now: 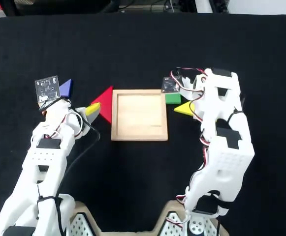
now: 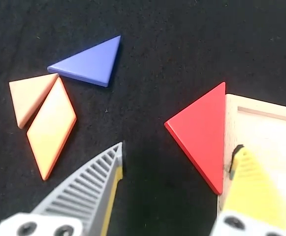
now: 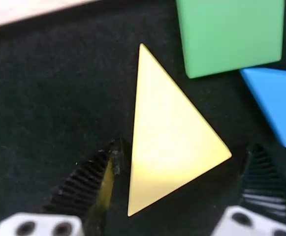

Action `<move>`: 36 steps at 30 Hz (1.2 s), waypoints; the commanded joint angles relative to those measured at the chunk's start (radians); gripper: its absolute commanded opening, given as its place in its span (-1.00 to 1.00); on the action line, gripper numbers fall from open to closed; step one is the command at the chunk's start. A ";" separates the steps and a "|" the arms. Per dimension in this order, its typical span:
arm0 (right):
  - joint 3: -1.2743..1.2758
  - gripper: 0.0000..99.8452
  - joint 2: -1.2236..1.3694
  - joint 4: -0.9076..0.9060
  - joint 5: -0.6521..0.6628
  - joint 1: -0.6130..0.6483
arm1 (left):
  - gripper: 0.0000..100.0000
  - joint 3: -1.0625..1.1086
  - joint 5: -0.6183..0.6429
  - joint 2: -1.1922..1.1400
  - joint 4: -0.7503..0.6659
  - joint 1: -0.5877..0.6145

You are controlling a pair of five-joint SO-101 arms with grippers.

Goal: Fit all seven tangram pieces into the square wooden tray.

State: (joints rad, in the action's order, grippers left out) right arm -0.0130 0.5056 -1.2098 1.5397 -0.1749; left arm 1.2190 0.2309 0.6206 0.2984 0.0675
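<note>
Left gripper [image 2: 179, 150] spread wide above red triangle [image 2: 202, 130] lying against tray [image 1: 139, 137]. Right gripper [image 3: 184, 147] spread astride yellow triangle [image 3: 167, 123], not pinching.

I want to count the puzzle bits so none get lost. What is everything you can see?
Cloth: one, black, under everything.
Tray: one, pale wood, in the middle, nothing inside.
Red triangle: one, red, against the tray's edge.
Diamond: one, orange, on the cloth.
Peach triangle: one, peach, touching the diamond.
Dark blue triangle: one, dark blue, by the peach triangle.
Square: one, green, near a tray corner.
Yellow triangle: one, yellow, beside the square.
Light blue triangle: one, light blue, beside the square.
Left gripper: one, open, by the red triangle.
Right gripper: one, open, around the yellow triangle.
</note>
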 commanded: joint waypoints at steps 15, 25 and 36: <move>-0.053 -0.72 -0.012 -0.023 0.008 0.003 | -0.32 -0.015 -0.006 0.026 -0.015 -0.010; -0.357 -0.72 -0.133 -0.470 0.006 0.046 | -0.32 -0.016 -0.006 0.026 -0.017 -0.012; -0.188 -0.64 -0.116 -0.313 -0.075 0.097 | -0.32 -0.015 -0.006 0.028 -0.012 -0.004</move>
State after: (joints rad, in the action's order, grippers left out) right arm -0.2371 0.3905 -1.5796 1.4799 -0.0997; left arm 1.2190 0.2309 0.6206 0.2984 0.0675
